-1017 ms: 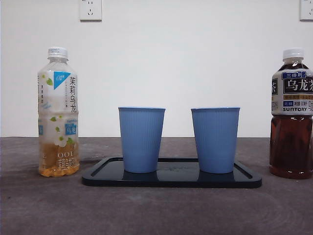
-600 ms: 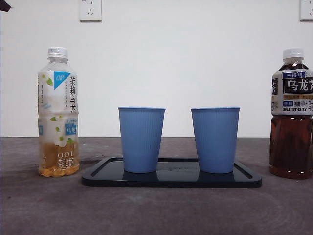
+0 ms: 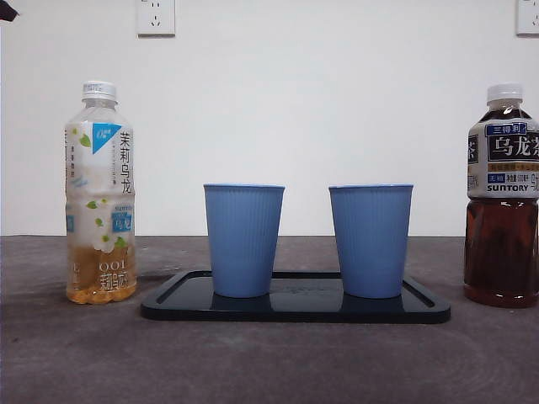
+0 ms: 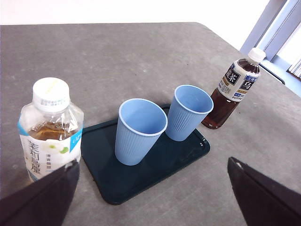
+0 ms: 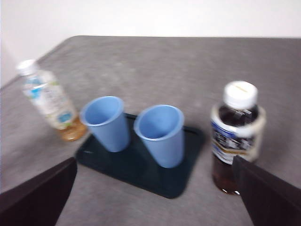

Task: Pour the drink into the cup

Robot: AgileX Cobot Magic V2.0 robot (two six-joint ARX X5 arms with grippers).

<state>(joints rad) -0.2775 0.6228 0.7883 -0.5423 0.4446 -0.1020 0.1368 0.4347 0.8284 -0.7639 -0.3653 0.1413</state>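
A pale jasmine tea bottle (image 3: 100, 194) with a white cap stands left of a black tray (image 3: 295, 310). A dark oolong bottle (image 3: 502, 198) stands to the tray's right. Two empty blue cups (image 3: 243, 240) (image 3: 370, 240) stand on the tray. My left gripper (image 4: 151, 165) is open, high above the table, with the jasmine bottle (image 4: 49, 129) close by it. My right gripper (image 5: 154, 162) is open, high up, with the oolong bottle (image 5: 235, 136) nearest; that view is blurred. Both grippers are empty.
A black arm tip (image 3: 7, 10) shows at the top left corner of the front view. The grey table (image 3: 269, 362) runs to a white wall with sockets (image 3: 156, 17). The table's far corner shows behind the oolong bottle (image 4: 233, 89).
A black arm tip has come into the front view's top left corner since one second ago. The bottles, cups and tray have not moved.
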